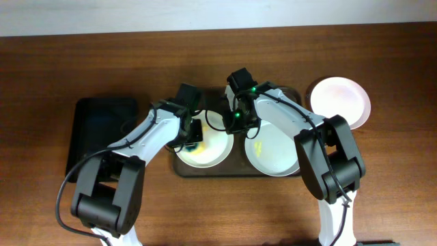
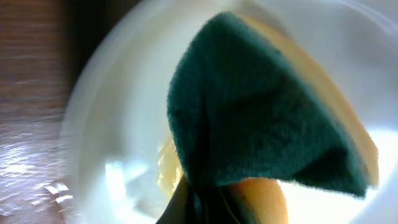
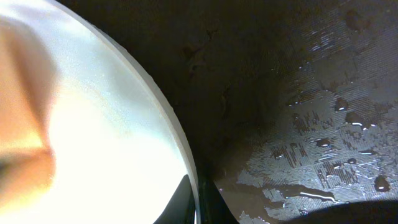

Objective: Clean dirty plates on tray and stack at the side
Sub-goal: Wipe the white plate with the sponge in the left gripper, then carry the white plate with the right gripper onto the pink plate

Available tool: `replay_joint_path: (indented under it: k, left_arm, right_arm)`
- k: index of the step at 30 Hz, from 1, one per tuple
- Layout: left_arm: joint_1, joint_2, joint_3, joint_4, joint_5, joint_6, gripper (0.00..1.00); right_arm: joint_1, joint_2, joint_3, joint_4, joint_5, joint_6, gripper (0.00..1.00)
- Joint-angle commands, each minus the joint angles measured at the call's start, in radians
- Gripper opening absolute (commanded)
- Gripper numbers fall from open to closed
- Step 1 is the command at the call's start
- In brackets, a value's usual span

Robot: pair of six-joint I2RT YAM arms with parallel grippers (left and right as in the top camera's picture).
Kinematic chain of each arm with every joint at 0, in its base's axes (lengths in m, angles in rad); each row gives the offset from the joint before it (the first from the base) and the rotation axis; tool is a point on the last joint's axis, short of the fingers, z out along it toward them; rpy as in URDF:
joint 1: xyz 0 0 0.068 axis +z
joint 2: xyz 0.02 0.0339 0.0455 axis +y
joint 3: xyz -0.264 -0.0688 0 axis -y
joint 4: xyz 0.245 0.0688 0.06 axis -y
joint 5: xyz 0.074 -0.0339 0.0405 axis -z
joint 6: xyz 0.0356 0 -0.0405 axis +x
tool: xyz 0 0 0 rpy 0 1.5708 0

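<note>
The brown tray (image 1: 235,166) holds two white plates. My left gripper (image 1: 193,133) is shut on a green-and-yellow sponge (image 2: 267,118) that presses on the left plate (image 1: 213,150), whose white surface (image 2: 118,130) shows a yellowish smear by the sponge. My right gripper (image 1: 235,125) is shut on that plate's right rim; the rim sits between its fingers (image 3: 196,208) in the right wrist view, with the plate (image 3: 112,143) to the left. The right plate (image 1: 278,156) has a small yellow smear. A third plate (image 1: 339,101) lies on the table right of the tray.
A smaller black tray (image 1: 102,130) lies on the wooden table at the left. The brown tray's floor (image 3: 323,143) is wet with droplets. Only the right arm reaches over the middle of the tray.
</note>
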Motion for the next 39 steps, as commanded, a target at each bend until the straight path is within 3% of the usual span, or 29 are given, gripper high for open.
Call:
replay_joint_path:
  k: [1,4,7,10,11,14,17,21,23,24,26,27,28,30,31,32,33,36,39]
  left_arm:
    - [0.085,0.038,0.03,-0.099,-0.359,-0.036,0.0]
    - [0.087,-0.054,0.118,-0.179,-0.342,-0.086,0.0]
    - [0.127,-0.29,0.134,-0.214,-0.269,-0.193,0.0]
    - [0.263,-0.557,0.134,-0.289,-0.205,-0.19,0.0]
    - [0.307,-0.616,0.134,-0.327,-0.205,-0.19,0.0]
    - [0.492,-0.715,0.132,-0.436,-0.187,-0.19,0.0]
    - [0.509,-0.709,0.13,-0.442,-0.19,-0.19,0.0]
    - [0.509,-0.709,0.129,-0.442,-0.19,-0.19,0.0]
    - [0.509,-0.709,0.129,-0.442,-0.19,-0.19,0.0]
    - [0.508,-0.709,0.129,-0.442,-0.19,-0.189,0.0]
    - [0.508,-0.709,0.129,-0.442,-0.19,-0.182,0.0]
    - [0.508,-0.709,0.129,-0.442,-0.194,-0.182,0.0]
    - [0.508,-0.709,0.128,-0.442,-0.194,-0.182,0.0]
    - [0.508,-0.709,0.126,-0.438,-0.195,-0.182,0.0]
    - [0.508,-0.709,0.125,-0.438,-0.198,-0.182,0.0]
    - [0.508,-0.709,0.125,-0.438,-0.197,-0.182,0.0]
    - [0.508,-0.709,0.116,-0.434,-0.197,-0.182,0.0]
    - [0.508,-0.707,0.079,-0.409,-0.197,-0.182,0.0]
    - [0.508,-0.705,0.079,-0.404,-0.197,-0.182,0.0]
  right_arm:
    - [0.004,0.023,-0.023,-0.02,0.08,0.012,0.04]
    - [0.005,0.014,-0.023,-0.019,0.079,0.011,0.04]
    - [0.006,-0.066,0.004,-0.04,0.084,0.007,0.04]
    - [0.02,-0.224,0.05,-0.103,0.227,-0.09,0.04]
    - [0.049,-0.284,0.074,-0.132,0.332,-0.126,0.04]
    - [0.244,-0.424,0.121,-0.143,0.969,-0.171,0.04]
    - [0.462,-0.43,0.133,-0.062,1.532,-0.452,0.04]
    - [0.542,-0.43,0.133,0.301,1.771,-0.895,0.04]
    - [0.541,-0.43,0.132,0.367,1.777,-0.893,0.04]
    - [0.536,-0.43,0.131,0.365,1.777,-0.826,0.04]
    - [0.51,-0.429,0.115,0.253,1.736,-0.616,0.04]
    - [0.481,-0.429,0.112,0.051,1.609,-0.374,0.04]
    - [0.409,-0.429,0.112,-0.158,1.268,-0.08,0.04]
    - [0.205,-0.429,0.112,-0.18,0.72,0.094,0.04]
    - [-0.003,-0.423,0.112,-0.186,0.311,0.08,0.04]
    - [-0.089,-0.418,0.112,-0.206,0.171,0.05,0.04]
    - [-0.265,-0.395,0.112,-0.28,0.097,0.025,0.04]
    - [-0.617,-0.352,0.109,-0.351,0.081,-0.068,0.04]
    - [-0.825,-0.306,0.109,-0.277,0.06,-0.068,0.04]
